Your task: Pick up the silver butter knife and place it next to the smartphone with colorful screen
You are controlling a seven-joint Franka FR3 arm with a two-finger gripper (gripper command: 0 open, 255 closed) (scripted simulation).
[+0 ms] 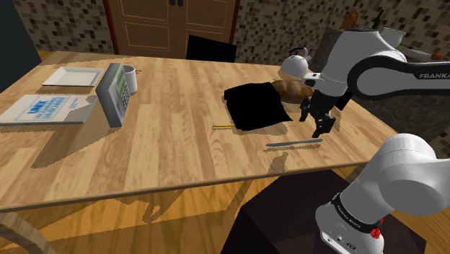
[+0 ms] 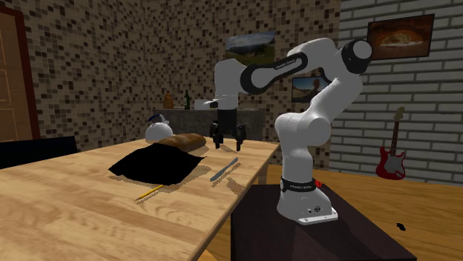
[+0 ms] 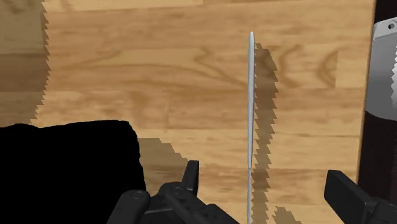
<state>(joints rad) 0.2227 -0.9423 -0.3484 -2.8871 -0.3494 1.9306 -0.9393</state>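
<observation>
"Hovering above the silver butter knife (image 1: 292,144), the pincer (image 1: 319,126) stands with fingers (image 3: 191,177) apart, clasping nothing; the knife lies flat on the tabletop (image 1: 180,137) near the edge by the stand (image 1: 288,220), just beside a black cloth (image 1: 256,107); agreed?"

"Agreed; from the wrist the knife runs lengthwise between the fingers, touching neither, a little nearer one; alignment judged sound."

"Recommendation?"

"Centre slightly, then descend straight; the knife is thin and flat, so fingertips should reach almost to the wood before closing across its narrow width; a high closure would likely miss or skid it; lift level; the tilted grey slab (image 1: 115,92) with a gridded face, presumed the smartphone, stands well apart across the tabletop."
</observation>
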